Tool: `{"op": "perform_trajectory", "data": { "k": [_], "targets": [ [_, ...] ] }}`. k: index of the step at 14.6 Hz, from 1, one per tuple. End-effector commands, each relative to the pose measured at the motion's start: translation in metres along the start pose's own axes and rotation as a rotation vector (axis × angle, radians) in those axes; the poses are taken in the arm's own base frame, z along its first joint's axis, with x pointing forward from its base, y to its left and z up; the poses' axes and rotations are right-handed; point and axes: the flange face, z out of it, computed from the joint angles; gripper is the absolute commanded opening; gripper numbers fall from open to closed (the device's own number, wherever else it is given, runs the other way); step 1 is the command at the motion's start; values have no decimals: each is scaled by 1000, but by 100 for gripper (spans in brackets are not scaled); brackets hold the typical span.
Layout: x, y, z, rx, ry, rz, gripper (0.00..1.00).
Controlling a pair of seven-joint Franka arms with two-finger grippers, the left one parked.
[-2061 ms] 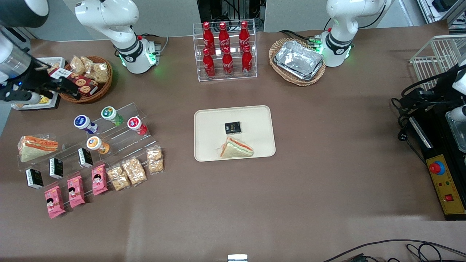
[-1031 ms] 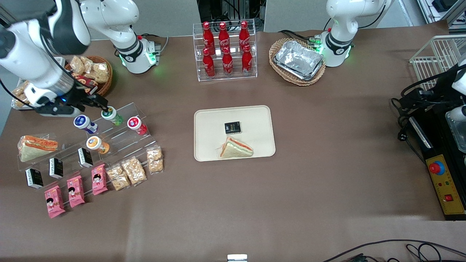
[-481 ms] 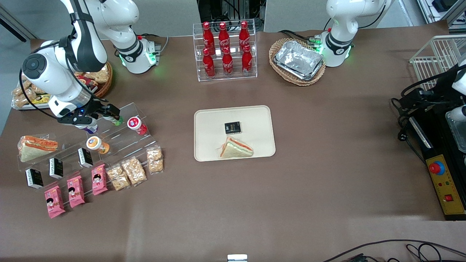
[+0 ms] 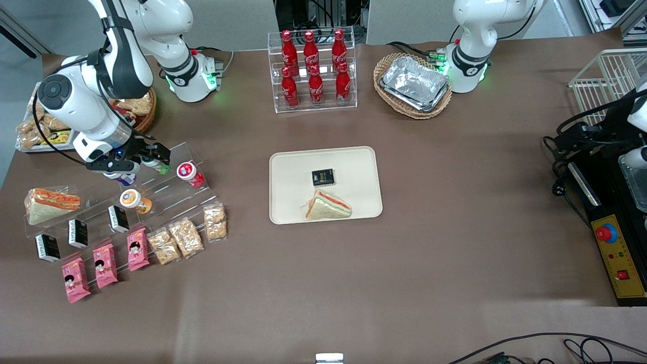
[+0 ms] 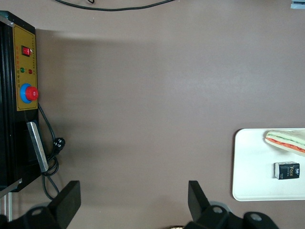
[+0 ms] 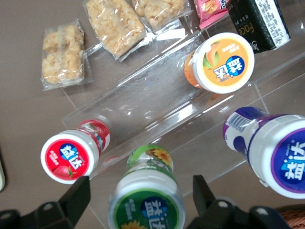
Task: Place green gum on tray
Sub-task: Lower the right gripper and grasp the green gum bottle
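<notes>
The green gum stands on the highest step of a clear stepped stand toward the working arm's end of the table. My gripper is open around the gum's white lid. One finger is on each side of the lid, with a gap between each finger and the lid. The cream tray lies mid-table and holds a small black box and a wrapped sandwich.
Red gum, purple gum and orange gum share the stand. Snack packs lie nearer the camera. A cola rack and a basket of foil trays stand farther from the camera than the tray.
The right arm swung in from the table's end to the stand. Its open gripper came down around the green gum and shifted slightly in the last half second.
</notes>
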Motion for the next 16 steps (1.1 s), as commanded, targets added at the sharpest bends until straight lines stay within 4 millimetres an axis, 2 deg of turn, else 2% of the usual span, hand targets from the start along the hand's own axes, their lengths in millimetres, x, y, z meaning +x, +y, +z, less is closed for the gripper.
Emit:
{"op": "perform_trajectory", "data": {
  "k": [1, 6, 8, 9, 12, 14, 16],
  "targets": [
    [-6, 1, -6, 13, 18, -2, 78],
    [-7, 3, -6, 14, 14, -31, 51],
    [-7, 7, -6, 15, 13, -39, 48],
    [-7, 9, -8, 15, 11, -44, 43],
    [-6, 9, -23, 18, 25, -46, 40],
    [5, 7, -57, 20, 25, -48, 40],
    [17, 5, -108, 21, -6, -51, 40]
  ]
}}
